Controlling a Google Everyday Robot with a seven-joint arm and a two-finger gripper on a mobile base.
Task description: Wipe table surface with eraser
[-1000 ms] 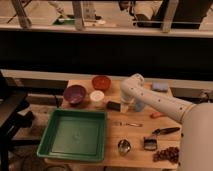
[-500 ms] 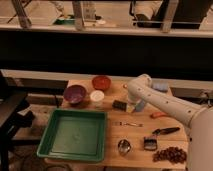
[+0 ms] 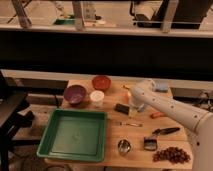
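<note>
The eraser (image 3: 122, 108) is a small flat black block held in my gripper at the table surface (image 3: 115, 135), a light tan wooden top, just right of the white cup (image 3: 97, 98). My white arm reaches in from the lower right and bends at the elbow (image 3: 145, 90). My gripper (image 3: 133, 106) points down at the table at the eraser's right end. It holds the eraser.
A green tray (image 3: 50, 135) fills the front left. A purple bowl (image 3: 75, 93) and red bowl (image 3: 101, 82) stand at the back. A pale blue pad (image 3: 161, 87), orange piece (image 3: 157, 114), black-handled tool (image 3: 165, 131), clip (image 3: 149, 144), metal cup (image 3: 124, 146) and dark cluster (image 3: 171, 154) lie to the right.
My arm and gripper have shifted to the right and a little toward the front. The eraser has shifted slightly the same way with the gripper.
</note>
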